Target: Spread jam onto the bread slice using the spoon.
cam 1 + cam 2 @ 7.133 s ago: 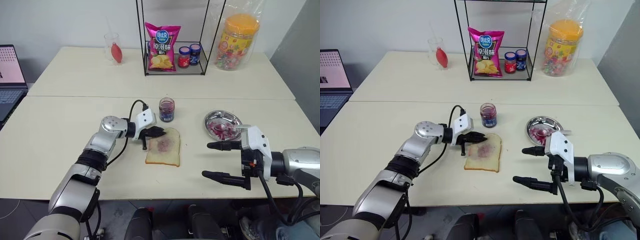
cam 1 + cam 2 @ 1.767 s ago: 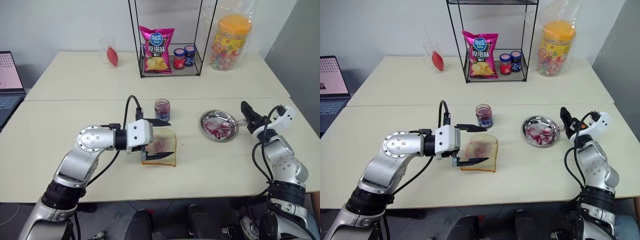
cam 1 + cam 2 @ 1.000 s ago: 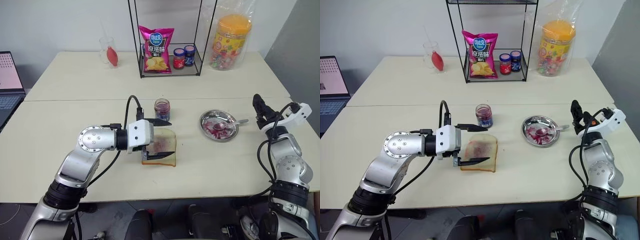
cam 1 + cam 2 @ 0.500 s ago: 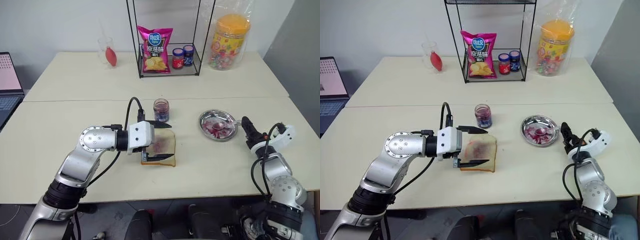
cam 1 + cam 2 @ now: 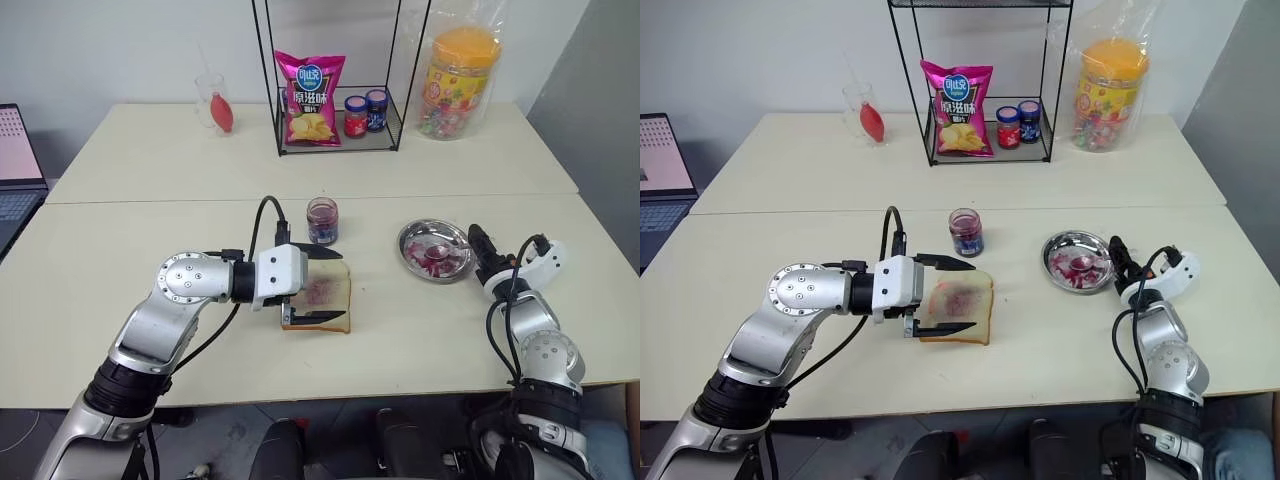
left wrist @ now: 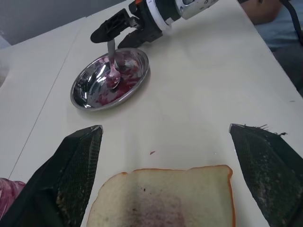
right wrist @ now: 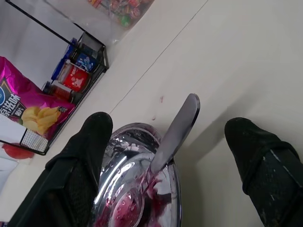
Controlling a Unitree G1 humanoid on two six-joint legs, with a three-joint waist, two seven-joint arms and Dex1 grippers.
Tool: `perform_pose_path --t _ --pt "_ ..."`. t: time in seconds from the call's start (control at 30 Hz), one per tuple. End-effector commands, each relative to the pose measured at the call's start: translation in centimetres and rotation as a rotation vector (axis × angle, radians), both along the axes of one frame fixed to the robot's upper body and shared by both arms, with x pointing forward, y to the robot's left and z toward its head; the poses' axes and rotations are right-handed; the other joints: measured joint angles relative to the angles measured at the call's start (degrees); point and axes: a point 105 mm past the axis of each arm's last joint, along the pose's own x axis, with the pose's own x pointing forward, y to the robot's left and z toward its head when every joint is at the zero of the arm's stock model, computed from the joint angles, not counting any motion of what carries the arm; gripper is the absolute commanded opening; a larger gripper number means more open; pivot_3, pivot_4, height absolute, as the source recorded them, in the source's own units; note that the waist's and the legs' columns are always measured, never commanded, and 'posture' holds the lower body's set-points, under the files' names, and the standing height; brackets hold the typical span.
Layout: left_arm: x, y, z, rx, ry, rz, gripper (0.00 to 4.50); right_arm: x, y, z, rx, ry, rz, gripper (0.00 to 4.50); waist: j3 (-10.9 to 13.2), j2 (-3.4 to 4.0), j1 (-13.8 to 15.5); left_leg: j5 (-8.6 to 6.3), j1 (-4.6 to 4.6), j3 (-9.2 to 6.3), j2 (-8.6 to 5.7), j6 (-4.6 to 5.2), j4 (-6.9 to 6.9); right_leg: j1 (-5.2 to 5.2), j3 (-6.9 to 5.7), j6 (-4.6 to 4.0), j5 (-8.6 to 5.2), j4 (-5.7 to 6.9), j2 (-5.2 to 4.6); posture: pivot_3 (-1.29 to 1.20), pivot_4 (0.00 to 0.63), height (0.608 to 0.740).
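The bread slice [image 5: 318,305] lies on the table with a purple jam smear [image 5: 322,290] at its centre. My left gripper [image 5: 330,285] is open, one finger on each side of the slice, well above it. To the right, the round steel dish [image 5: 410,240] holds more jam [image 6: 124,86] and the spoon [image 7: 179,124], its bowl in the dish and its handle jutting over the rim. My right gripper [image 5: 479,250] is open at the dish's right rim, and the spoon handle lies between its fingers [image 7: 90,156] without touching them.
An open jam jar [image 5: 322,220] stands just behind the bread. At the back are a wire rack [image 5: 340,130] with a chips bag and two small jars, a candy jar [image 5: 458,70] and a glass [image 5: 213,98]. A laptop [image 5: 15,165] sits at the far left.
My right gripper has come down and forward from a raised spot on the near side of the dish to the dish's right rim, around the spoon handle. The left gripper has stayed over the bread.
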Motion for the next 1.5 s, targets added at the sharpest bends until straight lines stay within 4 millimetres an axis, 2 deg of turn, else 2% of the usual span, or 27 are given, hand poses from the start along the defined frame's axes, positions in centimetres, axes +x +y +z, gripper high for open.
perform_pose_path --t 0.03,0.07,0.17,0.23,0.3,0.33,0.5,0.7,0.87,1.07,1.3,1.37,1.47,1.5 --pt "-0.1 0.0 0.7 -0.001 -0.043 -0.006 4.50 0.5 -0.8 1.4 -0.007 -0.064 -0.019 4.19 0.00 0.00 0.01 0.00 0.00 -0.01 0.00 0.00 0.00 0.00 -0.02 0.01 0.00 0.00 0.00 0.00 0.150 0.740" --pt "-0.1 0.0 0.7 -0.001 -0.043 -0.006 4.50 0.6 -0.9 1.4 -0.006 -0.067 -0.021 4.19 0.00 0.00 0.01 0.00 0.00 -0.02 0.00 0.00 0.00 0.00 -0.03 0.01 0.01 0.00 0.00 0.00 0.150 0.740" --pt "-0.2 0.1 0.7 0.000 -0.043 -0.005 4.50 0.6 -1.1 1.4 0.006 -0.071 -0.025 3.68 0.00 0.00 0.01 0.00 0.00 -0.01 0.00 0.00 -0.01 0.00 -0.02 0.04 0.02 0.00 0.00 0.00 0.150 0.740" --pt "-0.3 0.1 0.7 0.001 -0.044 -0.005 4.50 0.6 -1.2 1.4 0.012 -0.073 -0.029 3.07 0.00 0.00 0.01 0.00 0.00 -0.01 0.00 0.00 -0.01 0.00 -0.02 0.05 0.03 0.00 0.00 0.00 0.150 0.740" --pt "-0.3 0.1 0.7 0.002 -0.044 -0.005 4.50 0.6 -1.4 1.4 0.029 -0.077 -0.032 2.73 0.00 0.00 0.01 0.00 0.00 -0.02 0.00 0.00 -0.01 0.00 -0.02 0.05 0.03 0.01 0.00 0.00 0.150 0.740" --pt "-0.3 0.1 0.7 0.002 -0.044 -0.005 4.50 0.6 -1.4 1.4 0.031 -0.078 -0.031 2.38 0.00 0.00 0.01 0.00 0.00 -0.02 0.00 0.00 -0.01 0.00 -0.02 0.05 0.03 0.01 0.00 0.00 0.150 0.740" --pt "-0.3 0.1 0.7 0.002 -0.044 -0.003 4.50 0.5 -1.5 1.3 0.049 -0.078 -0.021 1.47 0.00 0.00 0.01 0.00 0.00 -0.02 0.00 0.00 -0.01 0.00 -0.02 0.05 0.03 0.00 0.00 0.00 0.150 0.740" --pt "-0.2 0.2 0.7 0.003 -0.045 0.000 4.50 0.5 -1.3 1.5 0.076 -0.076 -0.006 0.10 -0.01 -0.01 0.01 0.00 0.00 -0.01 0.00 0.00 0.03 0.02 -0.01 0.09 0.05 0.00 0.00 0.00 0.150 0.740" --pt "-0.1 0.3 0.8 -0.007 -0.047 0.015 4.50 0.4 -0.8 2.2 0.089 -0.094 0.045 0.03 0.00 0.00 0.02 0.00 0.01 -0.01 0.00 0.00 0.03 0.03 0.00 0.10 0.06 0.00 0.00 0.00 0.150 0.740" --pt "0.5 1.3 1.3 -0.050 -0.034 0.091 4.50 -0.3 -0.3 5.7 0.027 -0.187 0.105 0.03 0.03 0.04 0.00 0.00 0.00 -0.02 0.00 0.00 -0.05 -0.01 -0.01 0.06 0.03 0.00 0.00 0.00 0.150 0.740" --pt "1.5 4.1 2.1 -0.128 -0.025 0.282 4.50 -1.3 1.5 12.0 -0.112 -0.337 0.201 0.03 0.05 0.07 -0.06 0.00 -0.01 -0.02 0.00 0.00 -0.04 -0.03 -0.01 0.06 0.03 0.00 0.00 0.00 0.150 0.740" --pt "1.8 5.3 2.2 -0.168 -0.023 0.368 4.50 -1.4 2.9 14.8 -0.166 -0.407 0.245 0.03 0.06 0.09 -0.18 0.00 -0.01 -0.02 0.01 0.00 -0.04 -0.04 0.00 0.06 0.03 0.00 0.00 0.00 0.150 0.740" --pt "2.0 6.7 2.2 -0.227 -0.016 0.465 4.50 -1.2 4.8 17.5 -0.202 -0.477 0.297 0.03 0.08 0.11 -0.45 0.00 -0.02 -0.02 0.02 0.00 -0.04 -0.06 0.00 0.06 0.03 0.01 0.00 0.00 0.150 0.740" --pt "1.9 7.2 2.1 -0.245 -0.007 0.494 4.50 -1.0 6.0 18.7 -0.241 -0.509 0.328 0.03 0.08 0.11 -0.38 0.00 -0.01 -0.02 0.03 0.00 -0.05 -0.06 -0.01 0.06 0.03 0.01 0.01 0.00 0.150 0.740"
